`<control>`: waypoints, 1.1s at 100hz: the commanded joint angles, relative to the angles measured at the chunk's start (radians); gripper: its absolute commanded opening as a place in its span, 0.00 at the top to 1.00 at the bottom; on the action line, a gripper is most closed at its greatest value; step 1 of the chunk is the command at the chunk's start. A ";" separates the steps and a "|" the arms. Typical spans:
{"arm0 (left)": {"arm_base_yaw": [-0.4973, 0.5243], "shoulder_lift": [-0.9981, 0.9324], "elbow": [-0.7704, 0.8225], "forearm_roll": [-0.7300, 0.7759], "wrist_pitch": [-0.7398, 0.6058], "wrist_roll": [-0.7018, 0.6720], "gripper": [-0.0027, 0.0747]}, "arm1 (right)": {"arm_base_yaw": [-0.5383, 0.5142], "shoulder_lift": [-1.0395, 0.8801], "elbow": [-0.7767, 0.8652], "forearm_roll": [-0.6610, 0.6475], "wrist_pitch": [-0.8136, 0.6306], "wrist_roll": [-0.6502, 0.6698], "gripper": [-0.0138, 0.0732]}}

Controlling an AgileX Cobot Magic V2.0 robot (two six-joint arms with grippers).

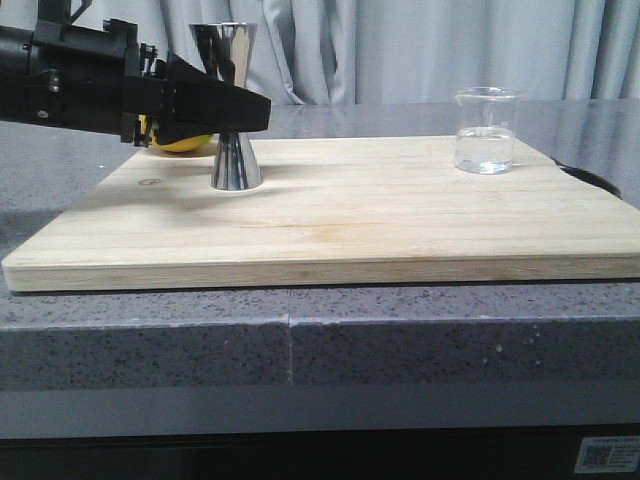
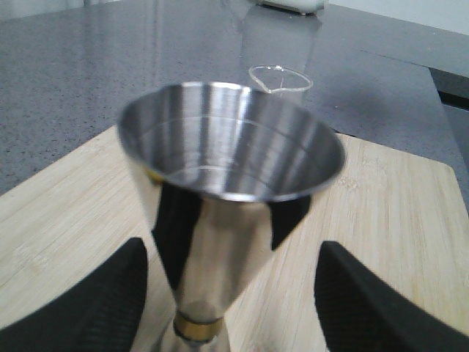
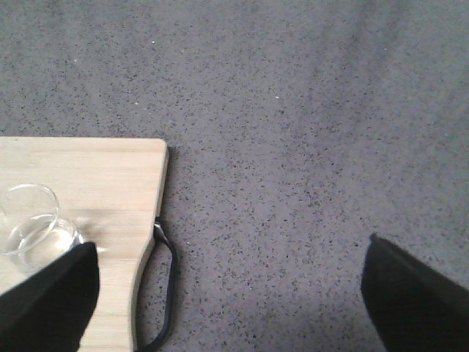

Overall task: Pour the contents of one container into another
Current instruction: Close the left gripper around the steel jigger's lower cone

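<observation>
With the left gripper (image 2: 231, 293) spread wide around the waist of the steel jigger (image 1: 229, 110) on the wooden board (image 1: 330, 215) and the right gripper (image 3: 231, 286) also open, well above the far-off glass beaker (image 1: 487, 130), an off-centre squeeze could topple the top-heavy jigger.

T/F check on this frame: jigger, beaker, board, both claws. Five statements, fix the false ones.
1. The jigger stands upright on the wooden board. True.
2. The left claw is shut on the jigger. False: its fingers sit either side, with gaps showing.
3. The beaker lies tipped over. False: it stands upright on the board.
4. The right claw holds the beaker. False: it is open over the countertop, holding nothing.
5. The jigger's upper cup looks empty. True.
</observation>
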 commanded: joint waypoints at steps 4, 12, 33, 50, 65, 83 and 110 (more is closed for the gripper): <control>-0.009 -0.043 -0.027 -0.067 0.066 0.004 0.46 | 0.002 -0.015 -0.026 -0.004 -0.078 -0.010 0.09; -0.009 -0.043 -0.027 -0.067 0.066 0.004 0.48 | 0.002 -0.015 -0.026 -0.004 -0.078 -0.010 0.09; -0.016 -0.043 -0.027 -0.067 0.063 0.004 0.52 | 0.002 -0.015 -0.026 -0.004 -0.079 -0.010 0.09; -0.017 -0.043 -0.027 -0.067 0.059 0.004 0.55 | 0.002 -0.015 -0.026 -0.004 -0.079 -0.010 0.09; -0.017 -0.043 -0.027 -0.067 0.059 0.004 0.60 | 0.002 -0.015 -0.026 -0.004 -0.079 -0.010 0.09; -0.017 -0.043 -0.027 -0.067 0.059 0.004 0.64 | 0.002 -0.015 -0.026 -0.004 -0.079 -0.010 0.09; -0.017 -0.043 -0.027 -0.067 0.059 0.004 0.70 | 0.002 -0.015 -0.026 -0.004 -0.079 -0.010 0.09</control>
